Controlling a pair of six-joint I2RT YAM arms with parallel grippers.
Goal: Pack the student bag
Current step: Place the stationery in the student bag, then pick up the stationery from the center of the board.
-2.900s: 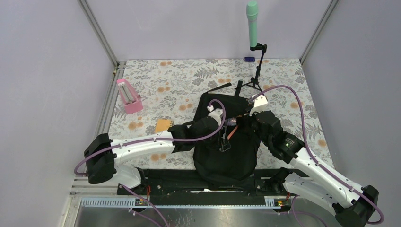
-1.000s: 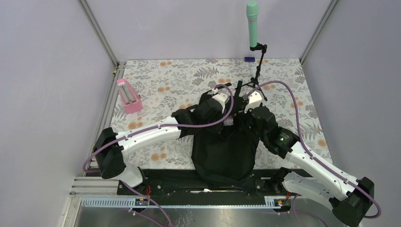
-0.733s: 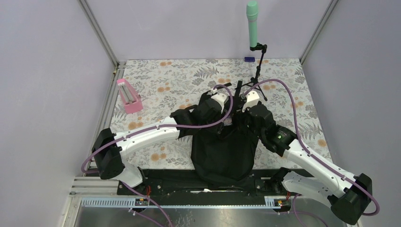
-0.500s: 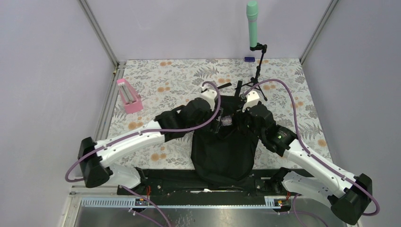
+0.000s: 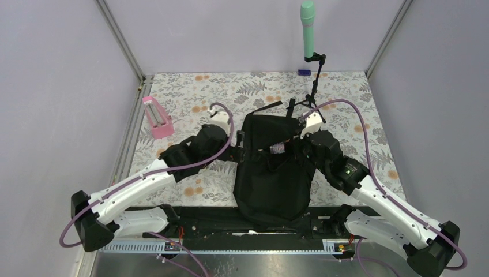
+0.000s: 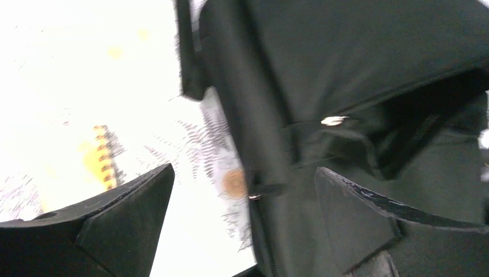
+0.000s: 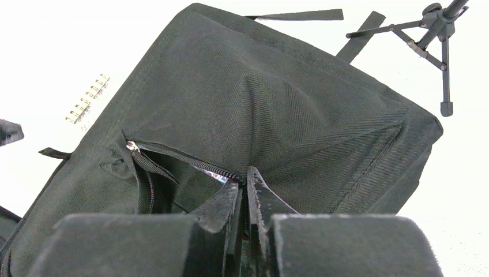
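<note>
The student bag (image 5: 271, 179) lies flat in the middle of the table, black, with its zipper mouth gaping near the top. My right gripper (image 5: 291, 149) is shut on the zipper edge of the student bag (image 7: 300, 109), its fingers (image 7: 226, 205) pressed together around the fabric. A small shiny item (image 5: 278, 148) shows in the opening. My left gripper (image 5: 239, 152) stands open just left of the bag, nothing between its fingers (image 6: 132, 196). In the left wrist view the student bag (image 6: 357, 75) fills the right side and its zipper pull (image 6: 334, 120) glints.
A pink holder (image 5: 157, 117) stands at the left. A green microphone (image 5: 308, 27) on a black tripod (image 5: 314, 95) stands behind the bag, with a small blue item (image 5: 304, 72) at the back. A spiral-bound edge (image 7: 86, 99) lies by the bag's left side.
My left arm has drawn back leftward out of the bag's mouth and its jaws have opened wide. The right gripper has kept its hold on the zipper edge.
</note>
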